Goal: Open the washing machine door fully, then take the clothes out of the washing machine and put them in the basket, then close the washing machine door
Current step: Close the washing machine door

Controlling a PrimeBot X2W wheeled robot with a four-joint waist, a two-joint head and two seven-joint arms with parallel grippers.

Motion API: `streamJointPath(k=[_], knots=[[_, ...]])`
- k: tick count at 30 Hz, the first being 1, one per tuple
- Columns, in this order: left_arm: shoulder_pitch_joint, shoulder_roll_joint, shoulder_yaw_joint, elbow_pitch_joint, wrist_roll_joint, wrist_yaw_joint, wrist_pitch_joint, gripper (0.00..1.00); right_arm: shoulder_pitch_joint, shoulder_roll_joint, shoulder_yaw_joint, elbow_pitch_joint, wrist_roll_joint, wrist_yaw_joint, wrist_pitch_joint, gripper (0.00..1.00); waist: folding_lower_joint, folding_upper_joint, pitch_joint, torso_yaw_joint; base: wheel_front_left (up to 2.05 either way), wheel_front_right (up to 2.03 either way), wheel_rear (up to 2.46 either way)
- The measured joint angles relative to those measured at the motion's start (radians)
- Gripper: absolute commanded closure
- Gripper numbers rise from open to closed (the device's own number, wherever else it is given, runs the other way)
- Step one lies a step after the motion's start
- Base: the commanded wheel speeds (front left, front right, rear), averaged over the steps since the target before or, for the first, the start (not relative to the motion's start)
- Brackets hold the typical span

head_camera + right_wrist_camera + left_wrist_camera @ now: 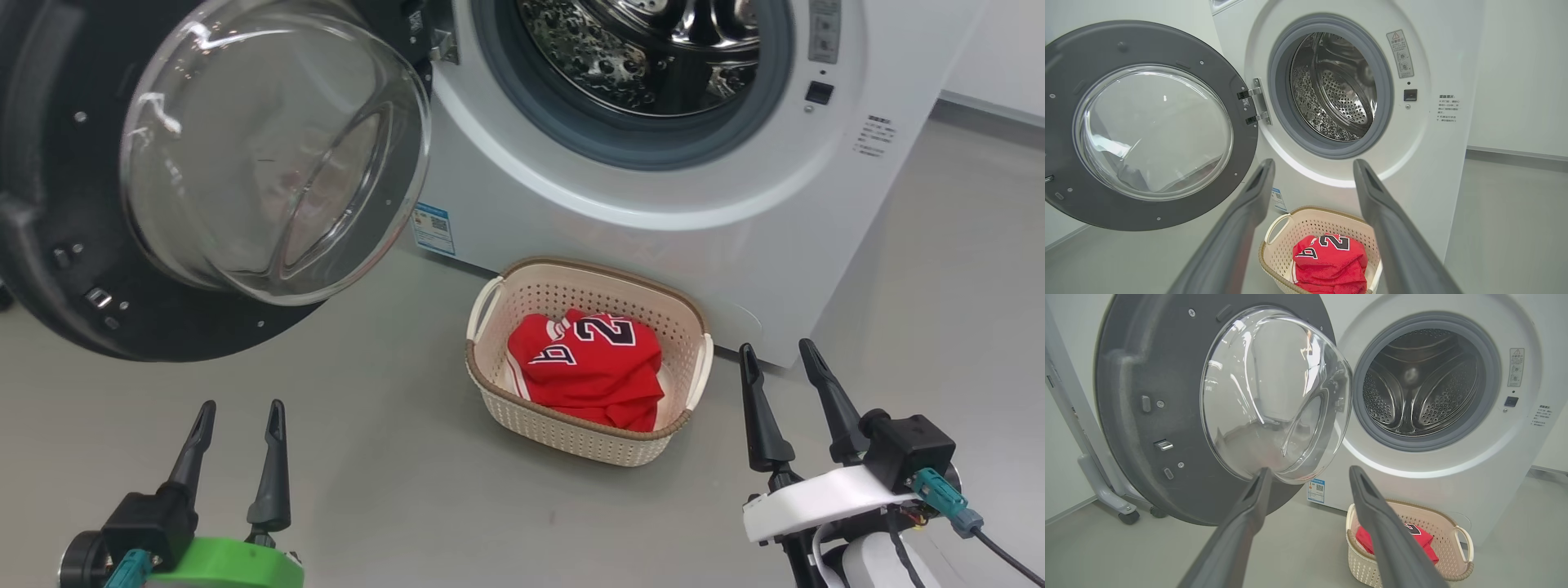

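Dark fingers (271, 465), green mount (220, 565), white mount (816, 500)

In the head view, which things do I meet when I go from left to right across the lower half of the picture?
left gripper → basket, with the clothes in it → right gripper

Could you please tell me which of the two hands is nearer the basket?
The right hand, on the white mount: it sits just beside the basket. The left hand, on the green mount, is farther off.
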Motion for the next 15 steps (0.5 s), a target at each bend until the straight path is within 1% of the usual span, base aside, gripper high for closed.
streamJointPath(k=[5,8,15], knots=[[0.004,0.0,0.017,-0.009,0.003,0.008,0.0,0.0,0.0,0.0,0.036,0.003,0.008,0.003,0.0,0.0,0.0,0.0,-0.01,0.062,0.0,0.0,0.0],[0.018,0.0,0.035,-0.022,0.003,0.01,0.0,0.0,-0.001,0.001,0.056,0.008,0.008,0.007,0.0,0.0,0.0,0.0,-0.013,0.088,0.0,0.0,0.0],[0.036,0.0,0.042,-0.034,0.003,0.018,0.0,0.0,-0.003,0.001,0.071,0.022,0.009,0.008,0.0,0.0,0.0,0.0,-0.014,0.103,0.0,0.0,0.0]])
